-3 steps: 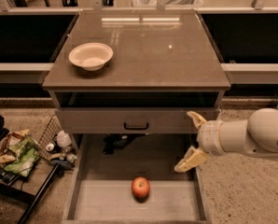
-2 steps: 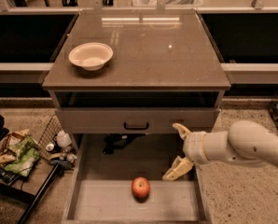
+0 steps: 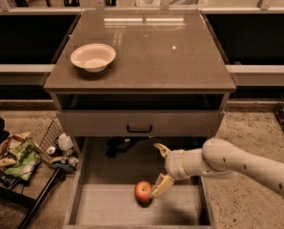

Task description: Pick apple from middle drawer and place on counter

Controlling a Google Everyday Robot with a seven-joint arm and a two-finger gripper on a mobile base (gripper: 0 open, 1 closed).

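The apple [image 3: 143, 192], small, red with a yellow patch, lies on the floor of the open middle drawer [image 3: 108, 209], near its centre. My gripper [image 3: 160, 170] comes in from the right on a white arm and hangs inside the drawer, just right of the apple. Its fingers are spread apart; the lower finger [image 3: 161, 185] reaches down beside the apple, touching or nearly touching it. The apple is not between the fingers. The counter [image 3: 147, 51] is the glossy grey-brown cabinet top above.
A white bowl [image 3: 93, 57] stands on the counter's left part. A closed grey drawer front with a black handle [image 3: 139, 128] sits above the open drawer. A wire basket with snack bags and bottles [image 3: 32, 151] stands on the floor at left.
My gripper has moved left and down into the drawer, from the drawer's right edge to right beside the apple. The apple has not moved.
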